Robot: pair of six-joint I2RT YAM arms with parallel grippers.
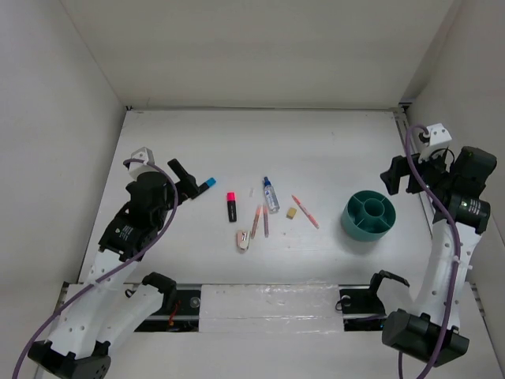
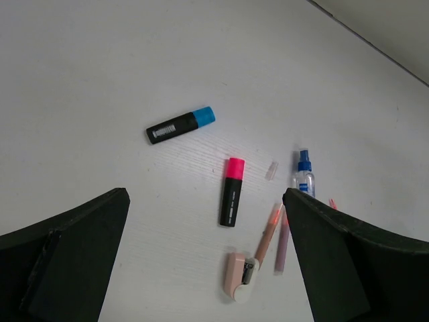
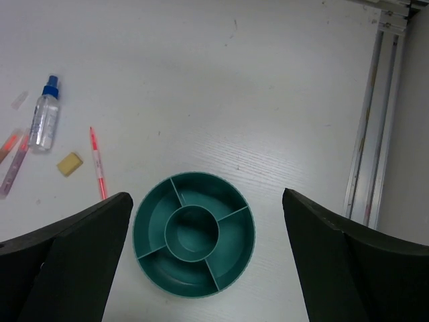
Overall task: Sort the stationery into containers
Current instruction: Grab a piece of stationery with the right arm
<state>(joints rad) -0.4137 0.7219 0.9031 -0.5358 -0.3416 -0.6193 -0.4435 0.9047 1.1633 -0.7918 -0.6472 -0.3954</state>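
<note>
The stationery lies loose in the middle of the table: a blue-capped highlighter point(image 1: 203, 186), a pink-capped highlighter point(image 1: 232, 206), a clear bottle point(image 1: 271, 194), a tan eraser point(image 1: 292, 212), thin pink-orange pens point(image 1: 305, 211) and a pinkish stapler point(image 1: 245, 240). The teal divided container point(image 1: 359, 237) stands to their right, all its compartments bare point(image 3: 221, 201). My left gripper point(image 1: 185, 181) hovers open just left of the blue-capped highlighter point(image 2: 181, 125), holding nothing point(image 2: 204, 199). High above the container's far right side, my right gripper point(image 1: 398, 178) stands open and holds nothing point(image 3: 206, 196).
A small clear cap point(image 2: 271, 170) lies between the pink-capped highlighter point(image 2: 231, 191) and the bottle point(image 2: 303, 176). White walls close in the table on three sides. A metal rail point(image 3: 372, 127) runs along the right edge.
</note>
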